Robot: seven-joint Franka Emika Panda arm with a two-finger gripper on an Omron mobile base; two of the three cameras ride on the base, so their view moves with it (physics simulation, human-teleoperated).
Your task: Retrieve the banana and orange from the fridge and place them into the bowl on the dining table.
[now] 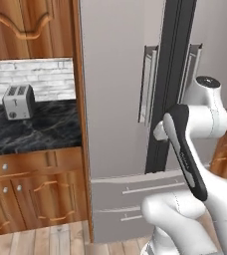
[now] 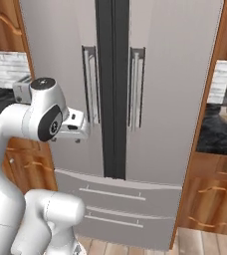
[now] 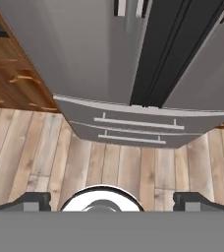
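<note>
Grey steel doors of the fridge are seen shut, so nothing of the task can be judged done: a door has yet to be opened, and banana and orange fetched and carried to the bowl. Dark door edges meet at the centre, flanked by vertical bar handles, with two drawers at 6 o'clock. The gripper is held near the left handle, at about its 8 o'clock, its jaws spread wide, nothing pinched
</note>
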